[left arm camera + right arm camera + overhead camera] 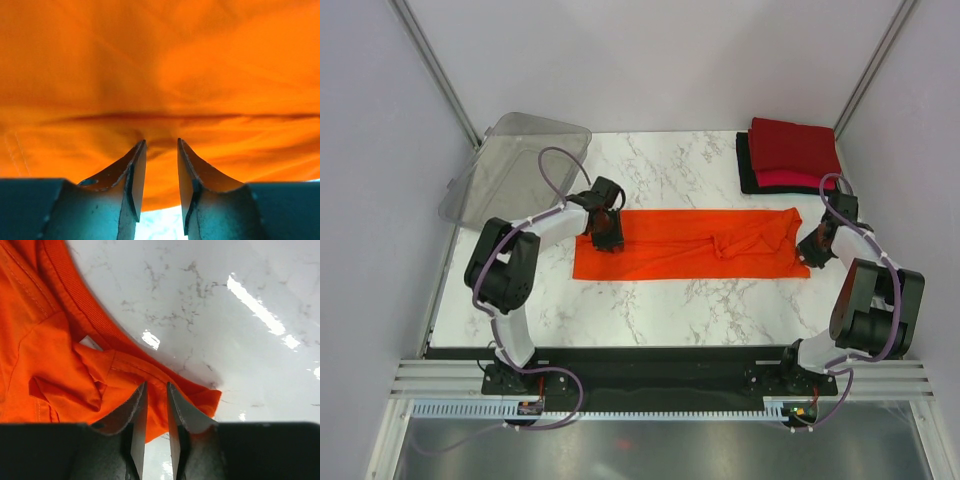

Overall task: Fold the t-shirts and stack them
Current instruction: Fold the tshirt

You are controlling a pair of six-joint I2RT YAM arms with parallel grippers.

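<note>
left gripper (pixel 161 142) sits at the left end of the orange t-shirt (pixel 690 245), jaws a narrow gap apart with cloth creased at the tips; whether they truly pinch it we cannot tell. right gripper (pixel 156 385) is at the opposite end, jaws nearly together over the shirt's corner, and again we cannot tell if fabric is caught. the shirt lies midway on the marble table (pixel 670 315) as a long band, a narrow gap in front of the stack of folded t-shirts (pixel 790 152) in the far right corner.

we judge the step in hand to be the next fold of this band. to do it well we would grip each end through all layers, lift both level, and pull the bunched lump right of centre flat before carrying one end over the other.

the band's long axis runs left to right, parallel to the table's near edge. the ribbed collar (pixel 82 305) shows at the right gripper's end, so the neck points right and the hem left.
</note>
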